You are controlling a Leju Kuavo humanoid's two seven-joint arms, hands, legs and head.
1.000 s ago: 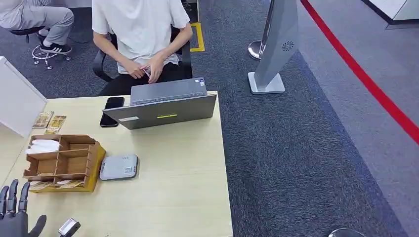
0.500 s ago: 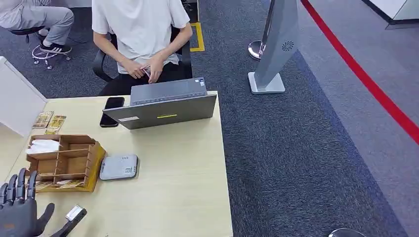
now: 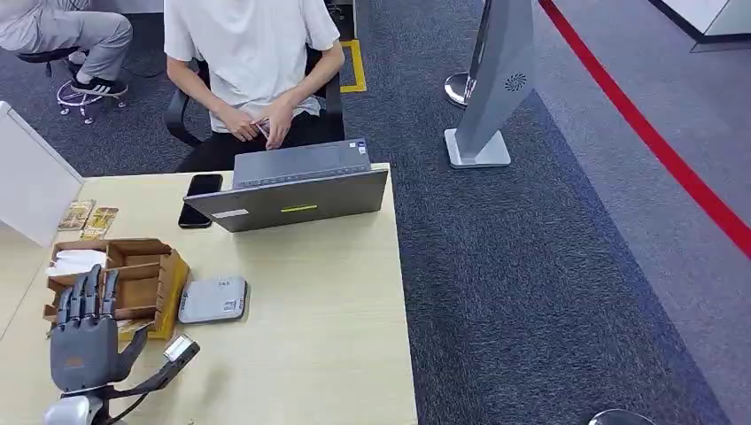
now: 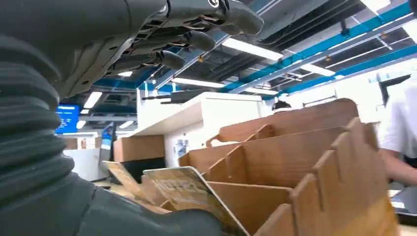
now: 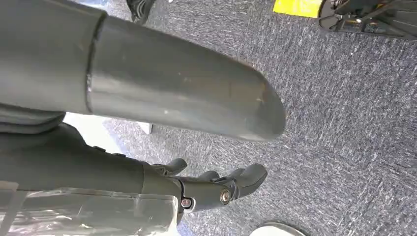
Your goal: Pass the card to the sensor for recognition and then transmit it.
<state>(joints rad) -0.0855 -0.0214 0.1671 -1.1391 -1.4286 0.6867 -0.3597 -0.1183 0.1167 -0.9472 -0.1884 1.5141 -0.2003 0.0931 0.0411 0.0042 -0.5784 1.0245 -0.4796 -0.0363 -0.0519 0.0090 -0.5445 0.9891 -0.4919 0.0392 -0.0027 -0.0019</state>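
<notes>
**Left hand open at the card organizer, no card held yet**

Left hand (image 3: 84, 341) hovers at the near edge of the wooden organizer (image 3: 142, 285), fingers apart and extended, empty; looks staged to reach in for a card. Cards (image 4: 184, 189) lean in the organizer's near compartment, just in front of the thumb. A far compartment holds white paper (image 3: 78, 260). Sensor (image 3: 213, 299) lies on the desk (image 3: 319, 336) just beside the organizer. Beyond: laptop (image 3: 292, 190), phone (image 3: 201, 199), seated person (image 3: 252, 62). Right hand (image 5: 216, 189) hangs over carpet, fingers loosely curled, holding nothing.
</notes>
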